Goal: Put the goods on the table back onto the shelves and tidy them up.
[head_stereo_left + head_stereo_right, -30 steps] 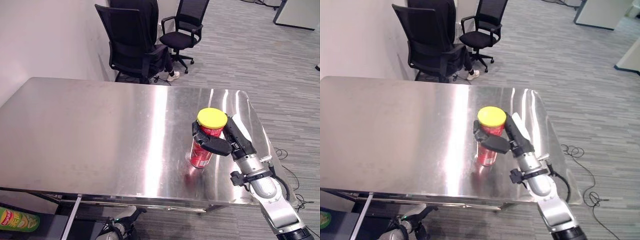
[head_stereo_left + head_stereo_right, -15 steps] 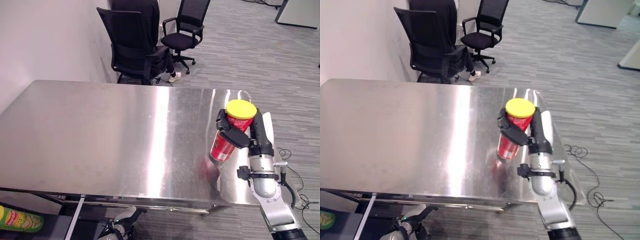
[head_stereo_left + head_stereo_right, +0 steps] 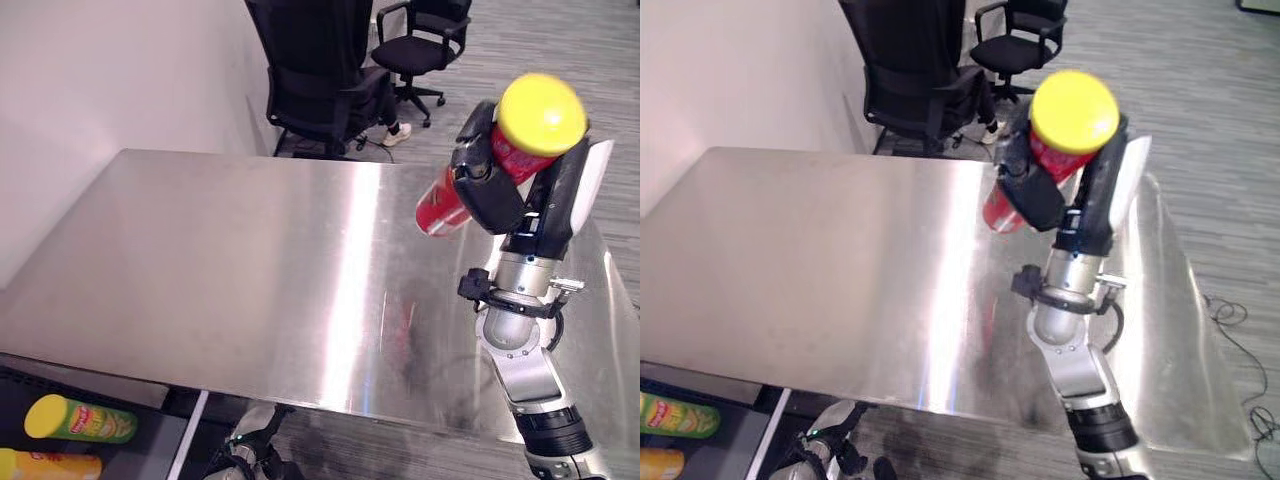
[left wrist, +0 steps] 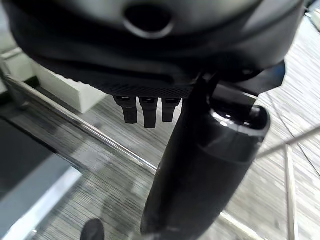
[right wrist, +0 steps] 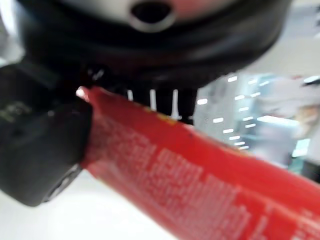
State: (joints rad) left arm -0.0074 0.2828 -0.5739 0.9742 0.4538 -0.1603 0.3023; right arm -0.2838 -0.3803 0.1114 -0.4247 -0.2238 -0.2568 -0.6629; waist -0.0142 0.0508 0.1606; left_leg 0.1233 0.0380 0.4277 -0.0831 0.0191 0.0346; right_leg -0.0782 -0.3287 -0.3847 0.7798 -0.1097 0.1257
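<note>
Red can has gone up off the table; right robot hand grips it tight. Shelf trip likely comes next.

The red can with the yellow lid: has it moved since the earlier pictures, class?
Yes. The red can, gripped by the right hand, has risen off the steel table.

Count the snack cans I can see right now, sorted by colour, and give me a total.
Red can with yellow lid, held in the right hand: 1
Green can with yellow lid, below the table: 1
Yellow can, below the table: 1
Total: 3
</note>
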